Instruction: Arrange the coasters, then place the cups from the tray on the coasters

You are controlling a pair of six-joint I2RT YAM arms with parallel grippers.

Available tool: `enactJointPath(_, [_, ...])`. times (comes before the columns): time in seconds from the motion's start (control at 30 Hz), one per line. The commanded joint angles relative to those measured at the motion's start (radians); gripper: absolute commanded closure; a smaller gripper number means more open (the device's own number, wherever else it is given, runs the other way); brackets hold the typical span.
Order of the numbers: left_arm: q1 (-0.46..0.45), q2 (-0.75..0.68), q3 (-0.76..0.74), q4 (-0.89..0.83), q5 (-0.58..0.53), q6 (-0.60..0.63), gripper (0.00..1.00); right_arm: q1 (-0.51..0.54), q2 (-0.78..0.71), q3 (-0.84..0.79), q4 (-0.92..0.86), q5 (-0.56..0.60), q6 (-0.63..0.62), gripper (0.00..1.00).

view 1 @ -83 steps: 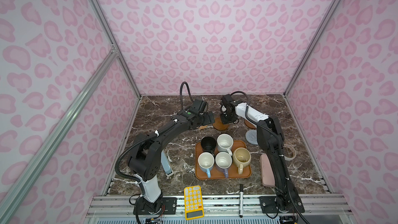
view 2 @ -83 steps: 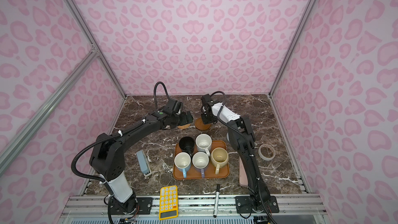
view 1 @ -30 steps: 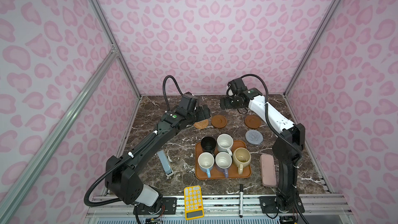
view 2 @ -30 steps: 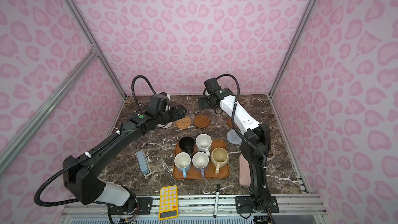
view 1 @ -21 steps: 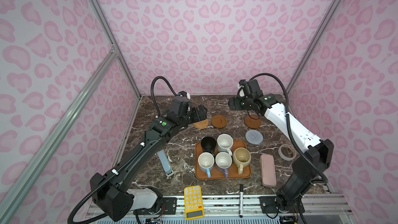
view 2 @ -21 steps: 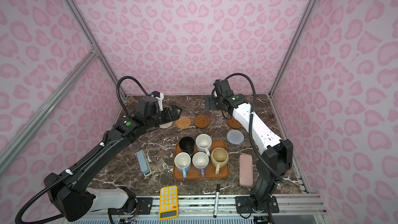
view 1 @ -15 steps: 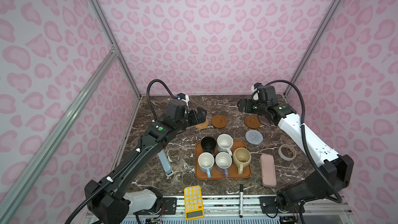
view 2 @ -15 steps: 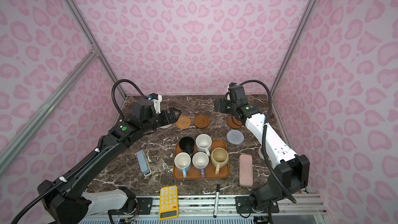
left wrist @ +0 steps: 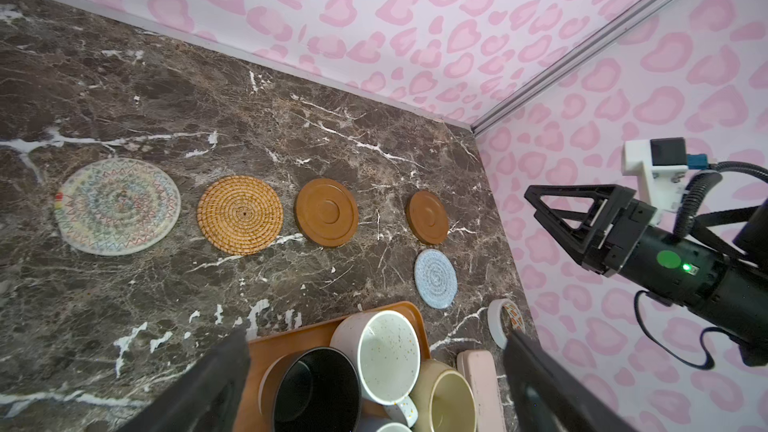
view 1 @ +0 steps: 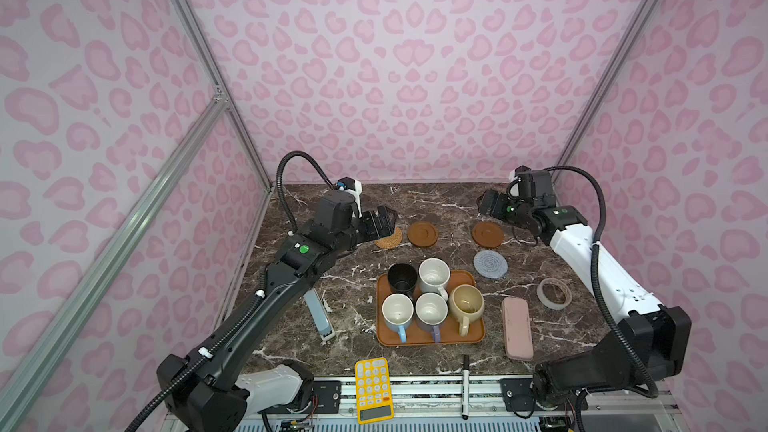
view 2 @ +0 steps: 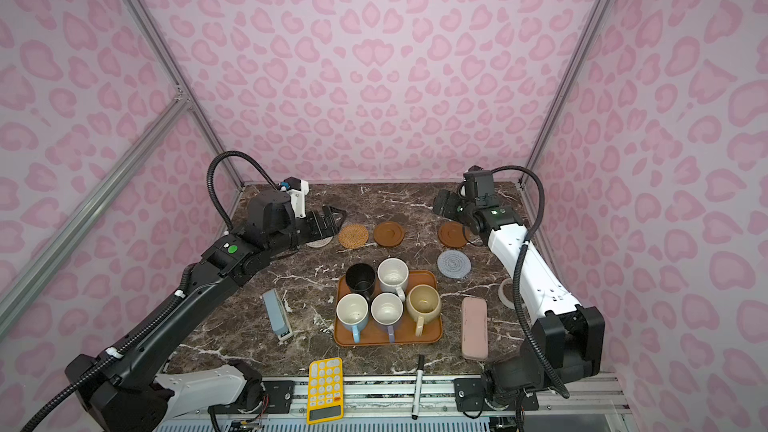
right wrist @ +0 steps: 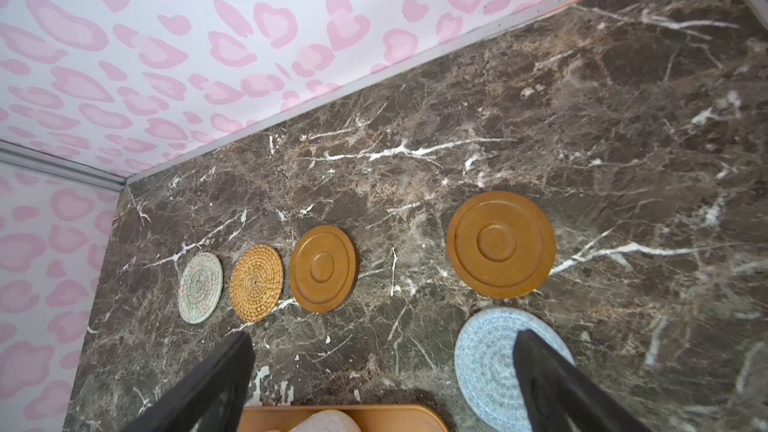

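**Tray** (view 1: 417, 339), mid-worktop (view 1: 353, 272): carries all five cups, tightly packed.
- Near side: light blue mug (view 1: 397, 312), lavender mug (view 1: 431, 310), beige mug (view 1: 467, 304).
- Far side: black mug (view 1: 402, 278), speckled white mug (view 1: 433, 275).
- Risk: a hand lowered over one mug probably knocks its neighbour.

**Grey-blue coaster** (view 1: 490, 264): just beyond the tray's far right corner, out of line.
- Risk: may skid if nudged.

**Row farther beyond the tray:** whitish coaster (left wrist: 118, 205), rattan coaster (view 1: 390, 238), wooden coaster (view 1: 422, 233), second wooden coaster (view 1: 487, 235).

**Left hand** (view 1: 386, 222): spread, empty, raised beyond the tray's far left.

**Right hand** (view 1: 484, 204): spread, empty, raised beyond its far right.

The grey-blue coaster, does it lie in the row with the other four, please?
No, the grey-blue coaster lies nearer the tray than that row.
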Motion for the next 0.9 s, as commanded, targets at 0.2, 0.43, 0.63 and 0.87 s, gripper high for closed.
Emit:
enactJointPath(0.2, [0.001, 0.073, 0.054, -0.001, 0.086, 0.071, 0.03, -0.078, -0.092, -0.163, 0.096, 0.017, 0.037, 0.01])
enactJointPath(0.43, [-0.009, 0.202, 0.176, -0.008, 0.157, 0.081, 0.03, -0.084, 0.012, -0.133, 0.0, -0.027, -0.051, 0.09])
enactJointPath(0.63, [-0.037, 0.356, 0.292, 0.011, 0.168, 0.015, 0.03, -0.085, 0.191, -0.017, -0.091, -0.017, -0.163, 0.19])
enactJointPath(0.87, [-0.068, 0.484, 0.377, 0.076, 0.18, -0.064, 0.03, -0.084, 0.369, 0.111, -0.133, -0.029, -0.252, 0.33])
